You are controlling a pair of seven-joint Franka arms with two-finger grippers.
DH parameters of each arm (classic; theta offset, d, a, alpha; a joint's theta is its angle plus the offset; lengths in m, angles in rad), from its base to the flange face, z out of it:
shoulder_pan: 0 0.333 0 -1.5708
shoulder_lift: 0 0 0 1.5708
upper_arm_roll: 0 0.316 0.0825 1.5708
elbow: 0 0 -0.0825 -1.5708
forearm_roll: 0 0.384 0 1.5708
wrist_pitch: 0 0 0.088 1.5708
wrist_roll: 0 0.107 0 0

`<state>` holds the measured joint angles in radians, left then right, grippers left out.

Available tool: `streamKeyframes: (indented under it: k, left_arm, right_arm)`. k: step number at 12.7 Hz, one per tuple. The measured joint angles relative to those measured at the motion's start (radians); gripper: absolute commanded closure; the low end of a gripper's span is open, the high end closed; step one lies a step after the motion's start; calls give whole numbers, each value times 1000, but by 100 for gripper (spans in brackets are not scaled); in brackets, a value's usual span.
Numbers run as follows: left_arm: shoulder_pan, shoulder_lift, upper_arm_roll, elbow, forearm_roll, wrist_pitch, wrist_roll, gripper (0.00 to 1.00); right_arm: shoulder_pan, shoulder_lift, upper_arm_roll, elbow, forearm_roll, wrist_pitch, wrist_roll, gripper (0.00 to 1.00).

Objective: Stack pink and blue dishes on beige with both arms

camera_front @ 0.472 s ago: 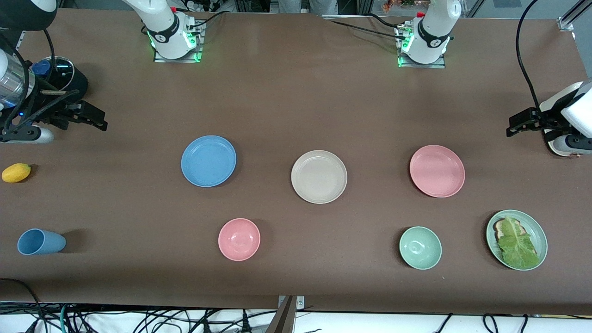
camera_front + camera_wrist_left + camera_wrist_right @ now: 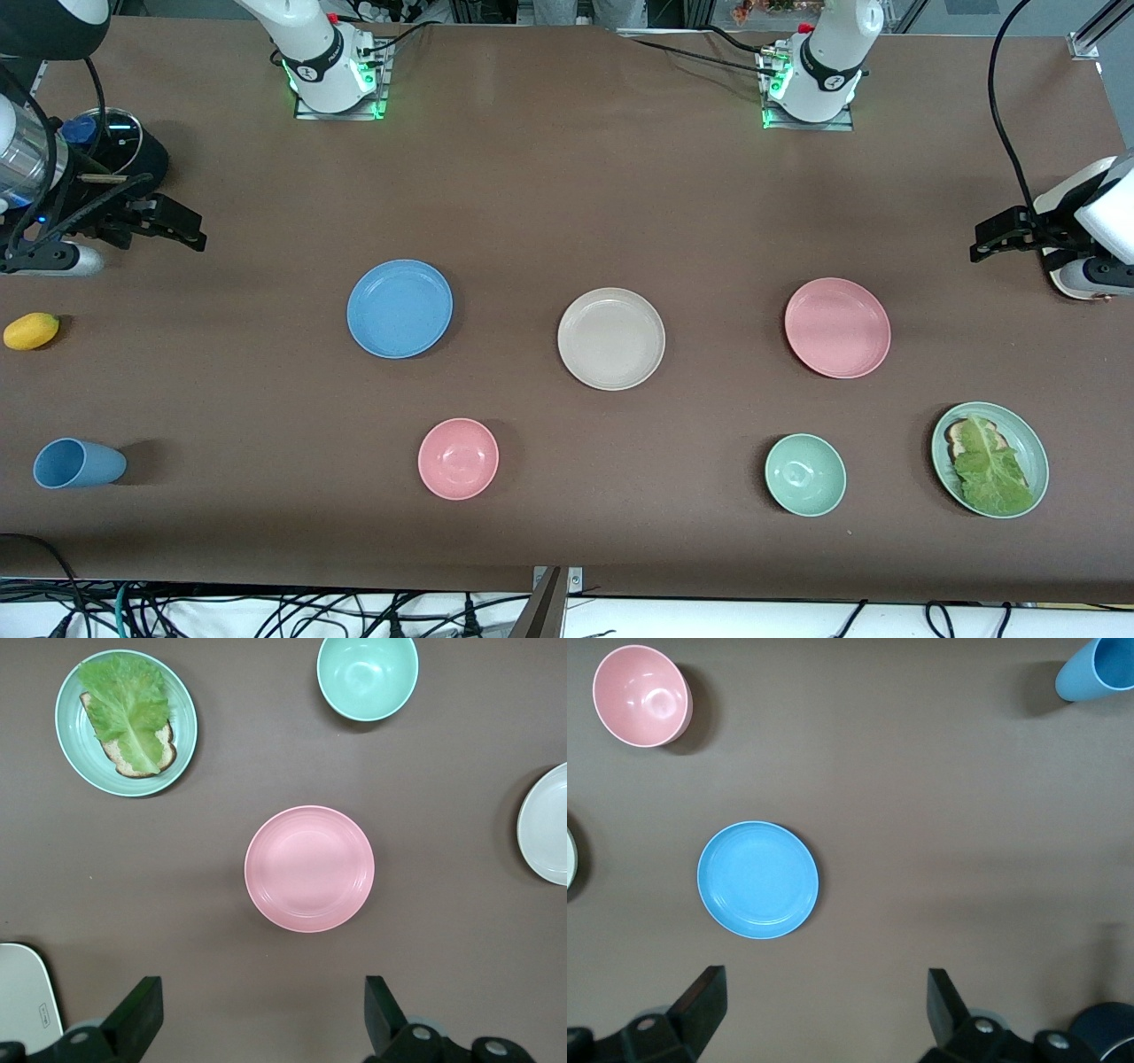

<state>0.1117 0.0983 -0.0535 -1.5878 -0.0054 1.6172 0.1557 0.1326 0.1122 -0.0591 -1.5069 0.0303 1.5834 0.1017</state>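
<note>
Brown matte tabletop [image 2: 567,195] fills nearly the whole front frame, with both arm bases along the top edge. I see three same-sized shallow plates in a row across the middle: the blue plate [image 2: 400,308] left of centre, the beige plate [image 2: 611,338] at centre, the pink plate [image 2: 837,327] right of centre, all well apart and empty. Lower in the frame sit a green plate with lettuce and bread [image 2: 990,459] at lower right, a green bowl [image 2: 805,474] beside it, a pink bowl [image 2: 458,458] below the blue plate, a blue cup [image 2: 78,463] on its side at lower left, and a lemon [image 2: 31,330] at the left edge.

My right gripper [image 2: 173,229] hovers at the frame's left edge, its fingers [image 2: 700,1001] spread wide. My left gripper [image 2: 997,237] hovers at the right edge, also spread wide, the pink plate centred in its wrist view [image 2: 309,868]. Neither holds anything.

I judge the plates light, stiff and smooth, so likely slippery. The low raised rim is the only place to pinch.
</note>
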Motion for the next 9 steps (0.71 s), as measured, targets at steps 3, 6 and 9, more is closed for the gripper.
streamKeyframes:
  k: [3,6,9]
  left_arm:
    - [0,0,0,0,0,0,0,0]
    - [0,0,-1,0,0,0,0,0]
    - [0,0,-1,0,0,0,0,0]
  right_arm:
    - [0,0,0,0,0,0,0,0]
    - [0,0,0,0,0,0,0,0]
    - [0,0,0,0,0,0,0,0]
